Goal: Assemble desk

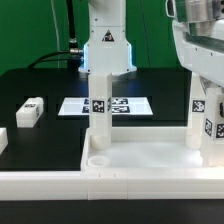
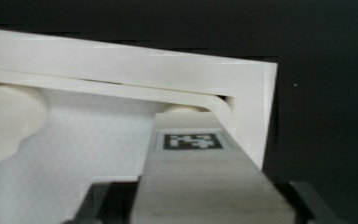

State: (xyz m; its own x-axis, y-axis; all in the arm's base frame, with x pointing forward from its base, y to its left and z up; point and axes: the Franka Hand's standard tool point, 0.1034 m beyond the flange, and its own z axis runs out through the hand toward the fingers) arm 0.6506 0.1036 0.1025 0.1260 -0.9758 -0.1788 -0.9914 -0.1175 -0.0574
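The white tray-like tabletop lies in the foreground with its rim up. One white tagged leg stands upright in its corner socket on the exterior view's left. My gripper comes down at the exterior view's right, shut on a second tagged leg that stands upright at the tabletop's right corner. In the wrist view the gripper has a dark finger on each side of that leg. The leg's far end sits at the corner of the tabletop; the socket is hidden behind it.
A loose white leg lies on the black table at the exterior view's left, with another white block at the edge. The marker board lies flat behind the tabletop. The arm's base stands at the back.
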